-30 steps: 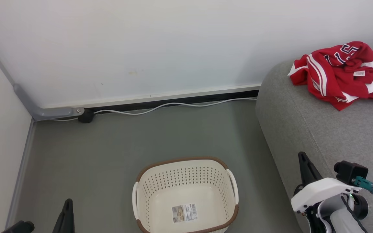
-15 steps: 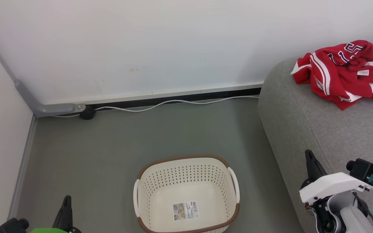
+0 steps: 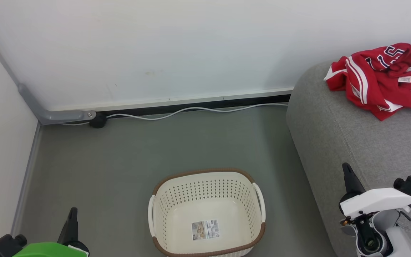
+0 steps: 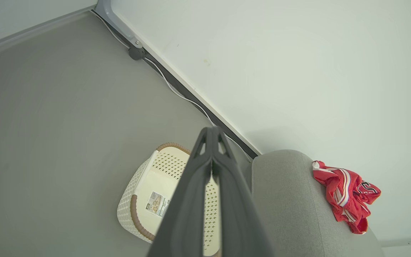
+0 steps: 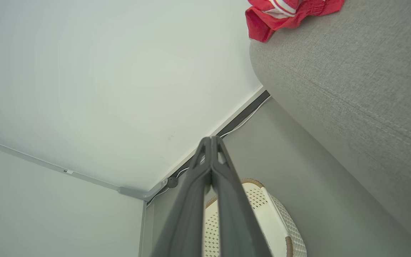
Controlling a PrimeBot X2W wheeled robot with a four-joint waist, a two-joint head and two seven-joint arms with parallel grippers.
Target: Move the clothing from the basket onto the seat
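Note:
The cream basket (image 3: 205,178) with a brown rim stands on the floor, holding nothing but a label sticker (image 3: 205,229). The red clothing (image 3: 380,78) lies crumpled on the far end of the grey seat (image 3: 351,132). My left gripper (image 3: 71,214) is at the lower left, shut, well left of the basket. My right gripper (image 3: 346,169) is shut over the seat's front edge, right of the basket. The left wrist view shows the basket (image 4: 152,178), the seat (image 4: 291,200) and the clothing (image 4: 344,192) beyond its shut gripper (image 4: 211,130). The right wrist view has its shut gripper (image 5: 211,140), the basket (image 5: 277,221), the seat (image 5: 351,89) and the clothing (image 5: 284,14).
A white wall runs along the back with a dark skirting strip and a white cable (image 3: 191,111) on the floor. A grey conduit (image 3: 54,116) ends at a black plug (image 3: 97,120) in the left corner. Grey floor surrounds the basket.
The head camera has shifted, so the whole picture moved slightly. Both grippers sit a bit differently in the frame, still shut. The clothing and basket stay where they were.

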